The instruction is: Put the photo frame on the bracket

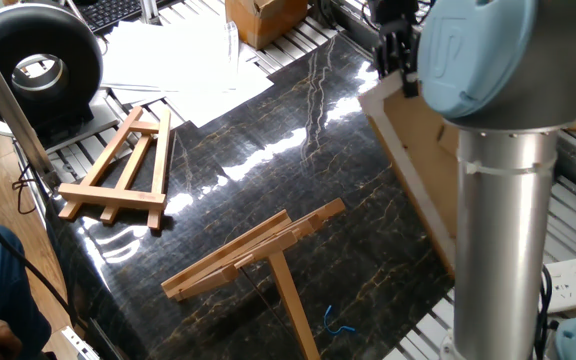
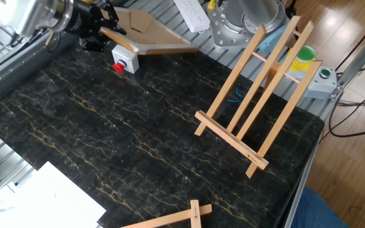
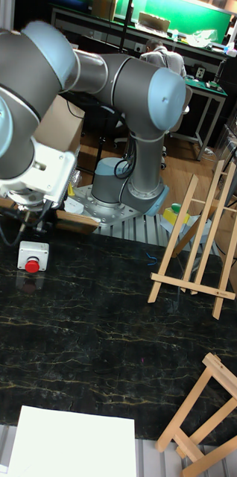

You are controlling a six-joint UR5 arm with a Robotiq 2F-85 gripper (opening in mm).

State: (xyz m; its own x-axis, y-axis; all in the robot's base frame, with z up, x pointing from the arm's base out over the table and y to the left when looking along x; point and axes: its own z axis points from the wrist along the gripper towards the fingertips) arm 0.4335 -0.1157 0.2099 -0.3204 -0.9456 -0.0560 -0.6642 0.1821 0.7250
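Note:
The photo frame [image 1: 420,150] shows its brown back and white border at the table's right edge, tilted up at the gripped corner. My gripper [image 1: 396,68] is shut on that corner. In the other fixed view the photo frame [image 2: 154,31] slopes up toward the gripper [image 2: 104,30], its hinged flap raised. The bracket [image 2: 258,95], a tall light-wood slat easel, stands upright on the black marble table [image 2: 106,133], well apart from the frame. In the tall view the gripper [image 3: 42,216] holds the frame's edge [image 3: 77,221], with the bracket [image 3: 200,238] to the right.
A smaller A-shaped easel [image 1: 123,165] lies at the table's left side. A red push-button box [image 2: 118,66] sits just below the gripper. White papers [image 1: 183,60], a cardboard box [image 1: 263,18] and a black ring [image 1: 38,60] lie beyond the far edge. The arm's column [image 1: 498,230] stands at the right.

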